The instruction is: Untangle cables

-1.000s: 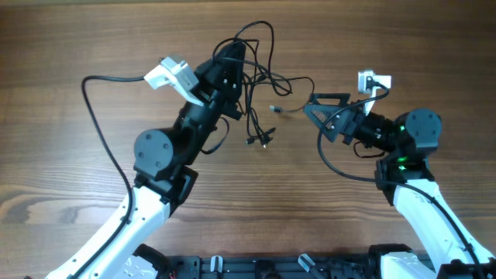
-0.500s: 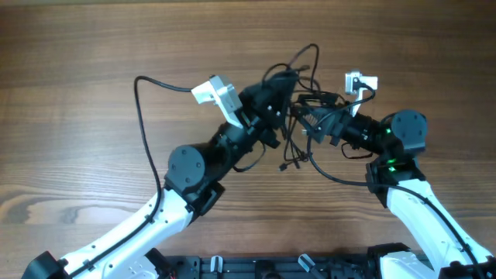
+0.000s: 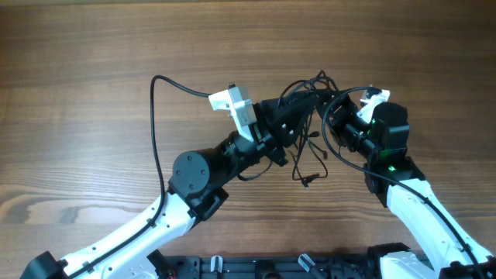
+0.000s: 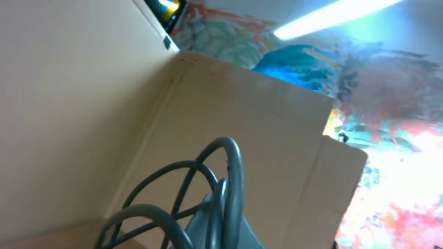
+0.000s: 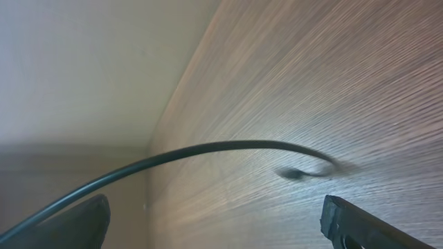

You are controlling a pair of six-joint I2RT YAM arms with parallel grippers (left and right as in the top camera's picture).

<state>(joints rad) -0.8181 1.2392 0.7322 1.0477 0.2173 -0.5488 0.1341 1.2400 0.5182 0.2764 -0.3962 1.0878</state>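
Right of centre in the overhead frame we count one tangle of cables [image 3: 308, 91] between two grippers. The left gripper [image 3: 293, 116] is clamped on it; the right gripper [image 3: 335, 116] holds its jaws wide apart

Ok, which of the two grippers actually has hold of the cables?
The left gripper, shut on the cables, whose loops crowd its wrist camera. The right gripper stands wide open, with one strand only passing between its fingers.

Black cables [image 3: 298, 87], brown wood-grain table [image 3: 77, 62], black and white arms [image 3: 147, 225]
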